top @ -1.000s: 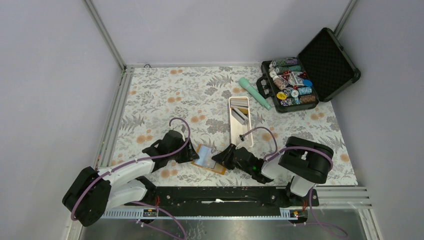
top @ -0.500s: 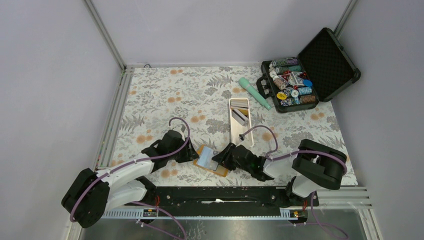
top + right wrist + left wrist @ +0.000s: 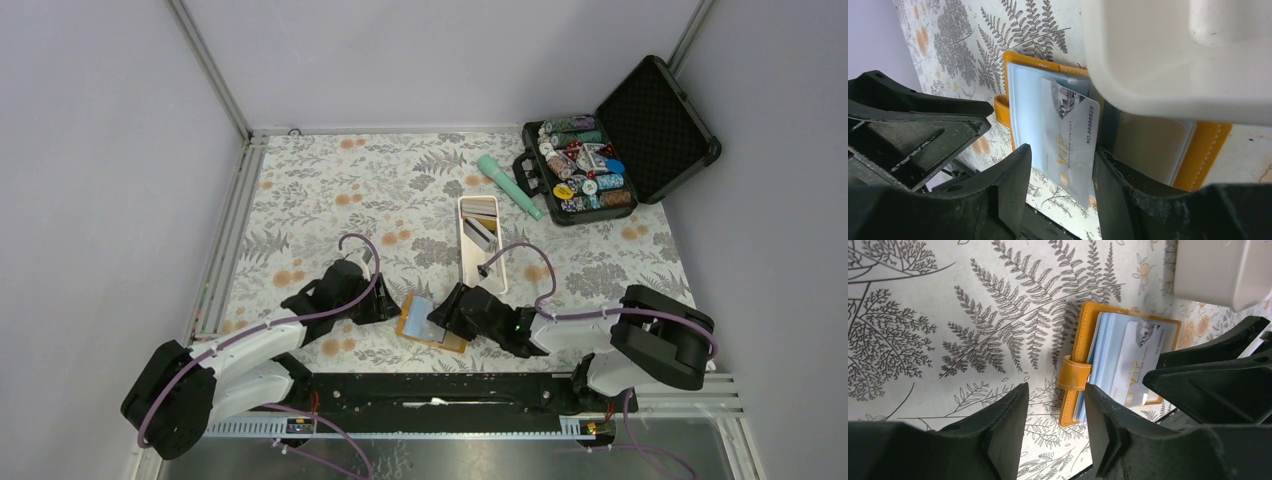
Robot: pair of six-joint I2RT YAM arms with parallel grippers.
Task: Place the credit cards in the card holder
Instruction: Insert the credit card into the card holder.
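Observation:
The orange card holder (image 3: 431, 323) lies open on the floral cloth between my two grippers, its snap tab (image 3: 1073, 378) toward the left one. A white VIP credit card (image 3: 1071, 141) sits partly in a light blue pocket (image 3: 1026, 98), its near end sticking out. My right gripper (image 3: 1063, 172) is open around that end; the card lies between the fingers, ungripped. My left gripper (image 3: 1054, 412) is open just short of the tab, its right finger over the holder's near corner. More credit cards (image 3: 481, 230) stand in the white tray.
The long white tray (image 3: 494, 268) lies just behind the holder and shows at the upper right of both wrist views. A green cylinder (image 3: 508, 185) and an open black case of poker chips (image 3: 585, 175) are at the back right. A metal rail (image 3: 420, 385) edges the near side.
My right gripper has opened and let go of the VIP card, which stays in the pocket. The right arm's elbow swung right, and the holder shifted slightly right.

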